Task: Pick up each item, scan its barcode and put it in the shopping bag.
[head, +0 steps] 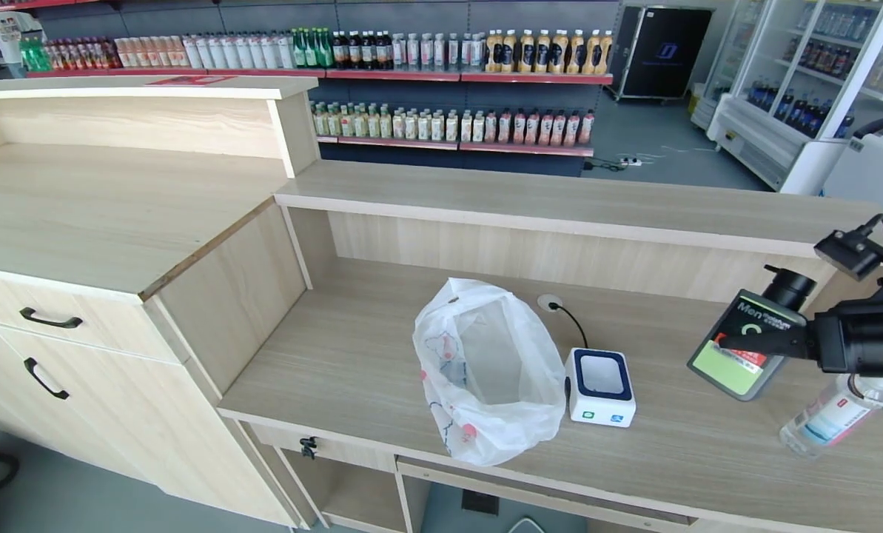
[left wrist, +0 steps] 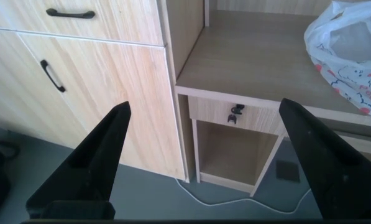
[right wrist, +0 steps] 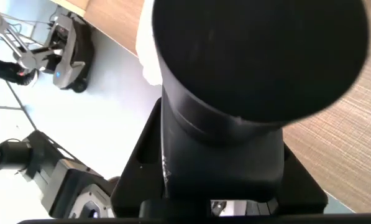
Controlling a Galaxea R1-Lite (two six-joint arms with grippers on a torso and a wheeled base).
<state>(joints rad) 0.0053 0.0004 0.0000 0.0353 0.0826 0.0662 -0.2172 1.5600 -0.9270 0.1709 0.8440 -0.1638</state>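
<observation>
Our right tool (head: 761, 342) clamps the black-capped bottle (head: 733, 366), left tool (left wrist: 204, 109) spread; mis-tilting may hide its barcode from the scanner (head: 601, 385).

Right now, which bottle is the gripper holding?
The dark bottle, clamped in the right gripper above the counter; the clear bottle rests on the counter, ungripped.

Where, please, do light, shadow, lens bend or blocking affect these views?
Head view: even light, a soft shadow under the shopping bag, the counter has slightly bowed edges. Left wrist view: the left gripper shows open fingers as dark silhouettes against the lit cabinet. Right wrist view: the dark bottle, close up, hides much of the counter.
</observation>
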